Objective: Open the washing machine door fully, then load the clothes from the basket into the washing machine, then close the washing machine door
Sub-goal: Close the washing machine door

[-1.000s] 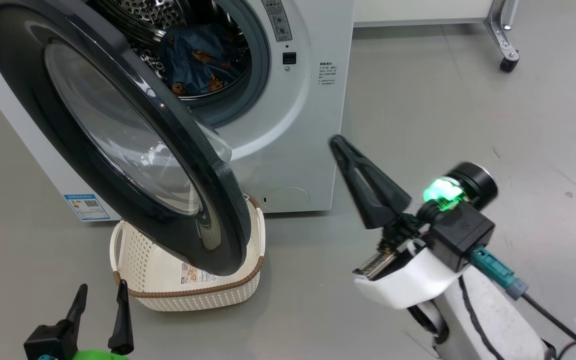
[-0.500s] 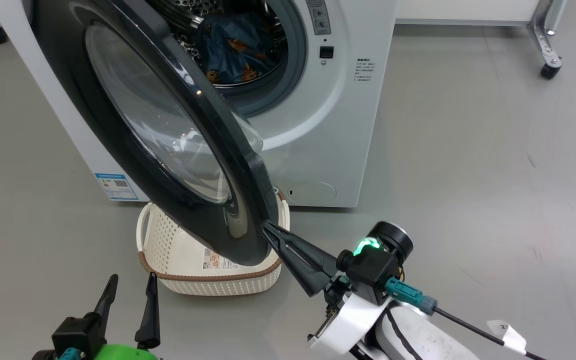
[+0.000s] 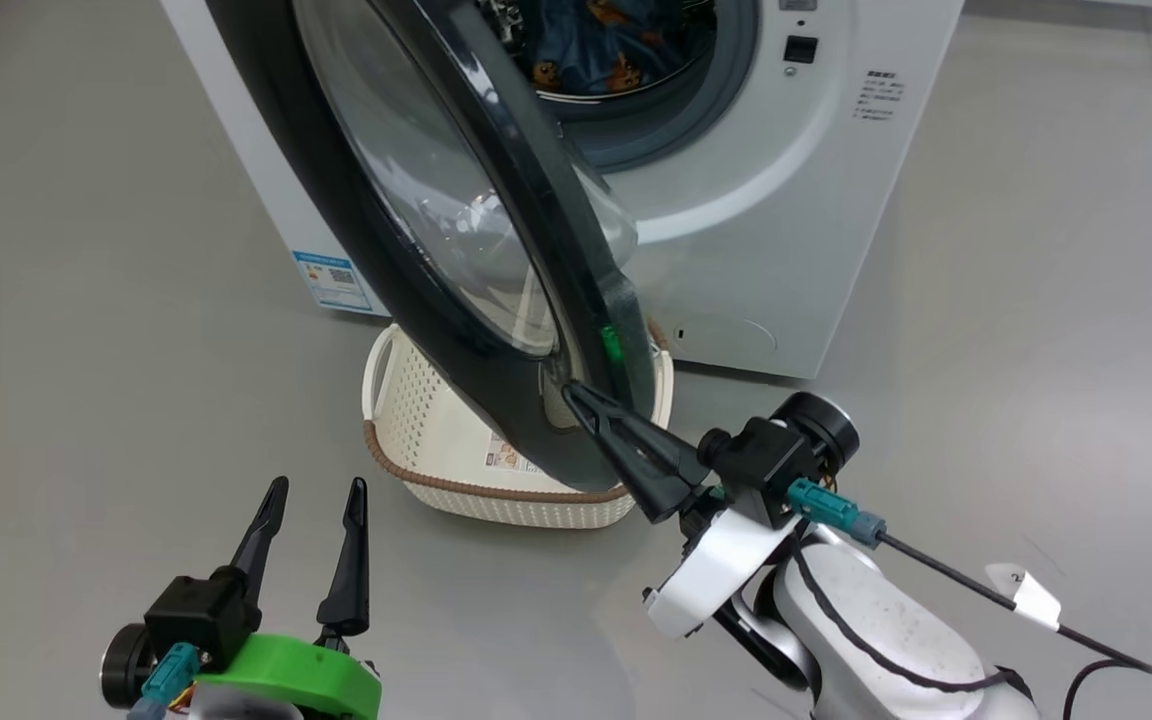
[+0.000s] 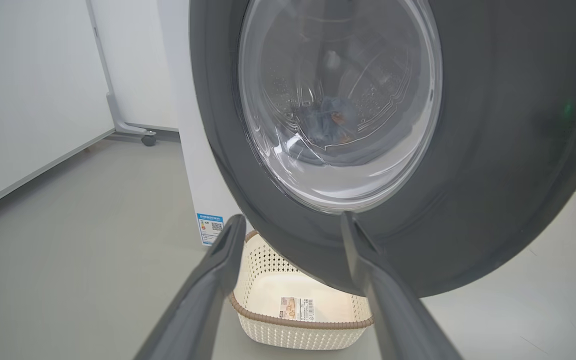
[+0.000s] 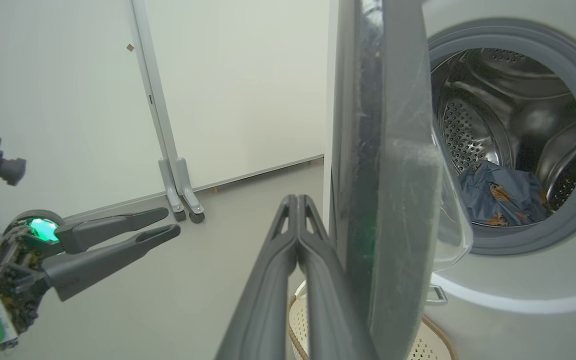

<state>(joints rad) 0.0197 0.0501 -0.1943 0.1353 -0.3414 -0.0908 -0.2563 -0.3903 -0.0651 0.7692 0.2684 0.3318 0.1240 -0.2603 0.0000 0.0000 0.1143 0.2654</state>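
Head view: the washing machine door (image 3: 456,250) stands half open over the basket (image 3: 516,505). The right gripper (image 3: 576,395), fingers pressed together on nothing, touches its outer face.
Left wrist view: the left gripper (image 4: 292,218), parted and empty, faces that door, with open floor (image 4: 78,240) to the left.
Right wrist view: the clothes (image 5: 498,197) lie inside the washing machine (image 5: 518,320).
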